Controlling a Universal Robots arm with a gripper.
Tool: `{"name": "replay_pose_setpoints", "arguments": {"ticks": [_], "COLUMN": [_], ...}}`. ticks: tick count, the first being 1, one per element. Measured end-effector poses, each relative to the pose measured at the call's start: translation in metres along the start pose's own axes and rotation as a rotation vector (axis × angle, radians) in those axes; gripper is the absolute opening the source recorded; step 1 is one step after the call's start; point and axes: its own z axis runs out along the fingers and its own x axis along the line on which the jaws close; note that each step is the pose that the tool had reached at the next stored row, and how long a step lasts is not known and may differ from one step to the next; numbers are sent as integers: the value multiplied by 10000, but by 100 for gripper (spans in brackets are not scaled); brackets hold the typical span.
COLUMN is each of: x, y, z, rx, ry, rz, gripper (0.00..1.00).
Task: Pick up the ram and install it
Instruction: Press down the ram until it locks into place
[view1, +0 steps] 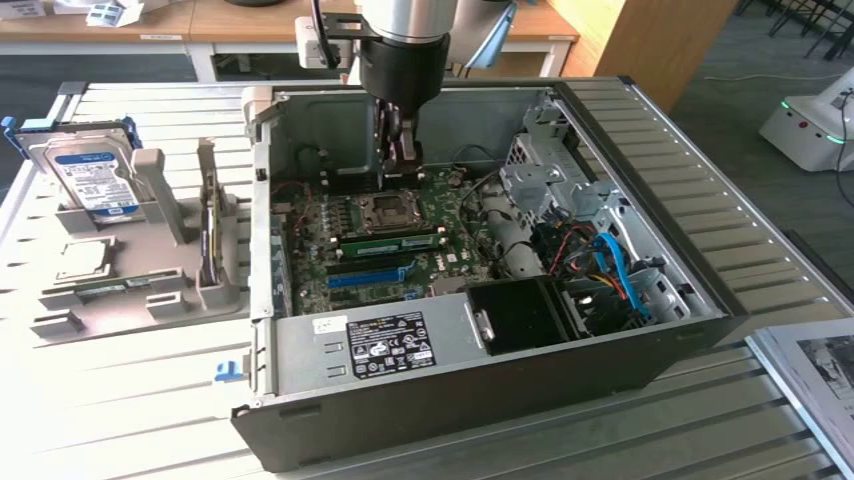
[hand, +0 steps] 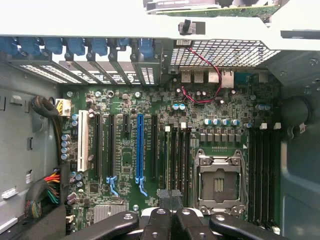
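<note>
Ram (view1: 388, 239) lying in slot just beside CPU socket (view1: 387, 207); gripper (view1: 400, 172) above socket, jaws together, holding nothing visible; risk: stick half-seated if pressed unevenly, or jaws strike socket.

Single robot arm (view1: 404, 20) reaching straight down from above, black wrist housing vertical, gripper (view1: 400, 150) pointing downward (dark fingers (hand: 170, 220) pressed together, no gap between them), black finger linkages splayed out to either side.
</note>
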Motion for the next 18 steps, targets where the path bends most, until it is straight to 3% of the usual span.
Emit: {"name": "replay_pose_setpoints", "arguments": {"ticks": [18], "x": [0], "y": [-23], "z": [-40], "rx": [-2], "ry": [1], "rz": [0], "gripper": [10]}}
